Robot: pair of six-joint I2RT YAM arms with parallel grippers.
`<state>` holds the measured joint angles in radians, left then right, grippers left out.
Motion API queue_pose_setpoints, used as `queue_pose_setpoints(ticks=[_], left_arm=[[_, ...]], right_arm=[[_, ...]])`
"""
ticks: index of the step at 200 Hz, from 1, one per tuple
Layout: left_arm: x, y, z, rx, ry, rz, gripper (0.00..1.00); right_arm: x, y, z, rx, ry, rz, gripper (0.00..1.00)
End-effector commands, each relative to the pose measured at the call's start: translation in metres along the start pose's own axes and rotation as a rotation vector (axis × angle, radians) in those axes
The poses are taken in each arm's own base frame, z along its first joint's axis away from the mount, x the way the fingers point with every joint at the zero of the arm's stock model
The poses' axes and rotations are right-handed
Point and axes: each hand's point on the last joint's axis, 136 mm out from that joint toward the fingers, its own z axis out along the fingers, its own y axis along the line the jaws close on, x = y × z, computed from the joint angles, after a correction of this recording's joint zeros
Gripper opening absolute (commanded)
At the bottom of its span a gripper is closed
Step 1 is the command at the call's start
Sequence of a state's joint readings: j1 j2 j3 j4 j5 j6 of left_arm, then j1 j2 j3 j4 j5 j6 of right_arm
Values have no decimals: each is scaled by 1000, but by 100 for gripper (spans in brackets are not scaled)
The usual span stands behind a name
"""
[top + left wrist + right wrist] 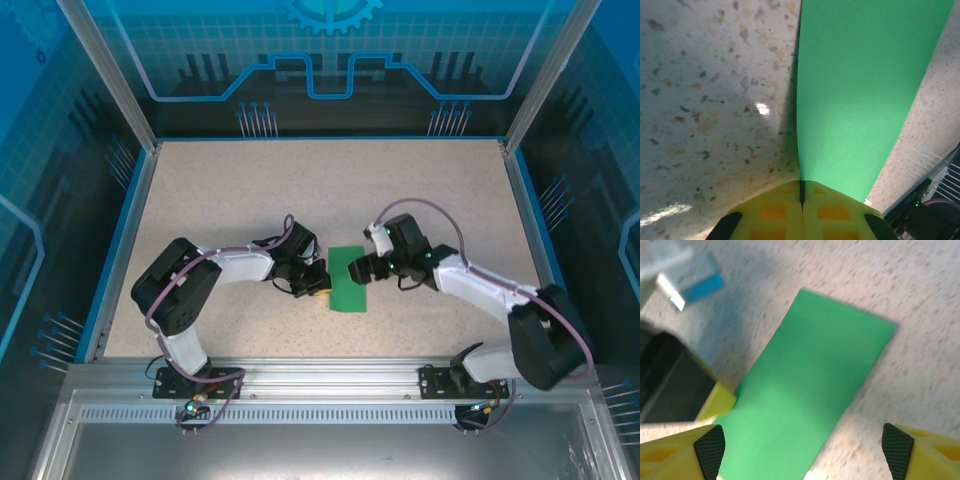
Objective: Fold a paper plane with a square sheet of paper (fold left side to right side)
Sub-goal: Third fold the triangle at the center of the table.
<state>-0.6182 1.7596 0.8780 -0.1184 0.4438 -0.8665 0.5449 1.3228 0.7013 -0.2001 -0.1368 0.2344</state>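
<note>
- As seen from the top camera, the green sheet [350, 282] lies near the middle of the speckled worktop [250, 190], towards its near edge. It shows as an upright rectangle, narrower than it is long.
- Its left side is met by the left gripper [322, 288], whose yellow tip touches the paper's near-left edge. The right gripper [358, 268] sits over the sheet's upper right part. From this height I cannot tell how far either pair of fingers is open.
- Through the left wrist camera, the left gripper [801, 192] has its yellow fingers [775, 210] pressed together, with only a thin dark seam between them. The green sheet [855, 90] runs straight out from that seam, so they are pinched on its edge. A dark shadow follows the paper's left edge across the worktop [715, 100].
- Through the right wrist camera, which is somewhat blurred, the right gripper [805, 450] is spread wide and holds nothing. Its black-padded fingers [710, 450] stand at either lower corner of the frame. The green sheet [810, 385] lies between and beyond them on the worktop [920, 290]. One yellow finger of the left gripper [717, 400] touches the paper's left edge.
</note>
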Motion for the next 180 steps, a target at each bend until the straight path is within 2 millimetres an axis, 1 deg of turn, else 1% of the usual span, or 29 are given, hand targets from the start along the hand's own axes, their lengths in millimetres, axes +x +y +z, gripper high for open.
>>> queue_pose_setpoints(ticks=[1, 30, 53, 66, 91, 126, 146, 167, 180], left_arm=[[6, -15, -8, 57, 15, -3, 0], [7, -19, -7, 75, 26, -16, 0], [8, -20, -7, 80, 33, -21, 0], [9, -21, -7, 83, 36, -22, 0], [8, -22, -8, 86, 37, -22, 0], [9, -22, -9, 87, 40, -22, 0], [10, -23, -9, 88, 40, -19, 0], [10, -22, -9, 86, 41, -17, 0], [10, -22, -10, 87, 41, -16, 0]], right_arm=[[12, 13, -7, 14, -53, -104, 86], [34, 36, -11, 30, -80, -235, 87], [48, 53, -9, 60, -89, -356, 87], [55, 61, -5, 71, -80, -414, 88], [63, 73, 10, 105, -37, -522, 89], [60, 88, 29, 139, -1, -627, 88], [57, 87, 37, 165, 11, -644, 86], [54, 89, 42, 170, 10, -653, 80], [54, 89, 44, 174, 15, -656, 73]])
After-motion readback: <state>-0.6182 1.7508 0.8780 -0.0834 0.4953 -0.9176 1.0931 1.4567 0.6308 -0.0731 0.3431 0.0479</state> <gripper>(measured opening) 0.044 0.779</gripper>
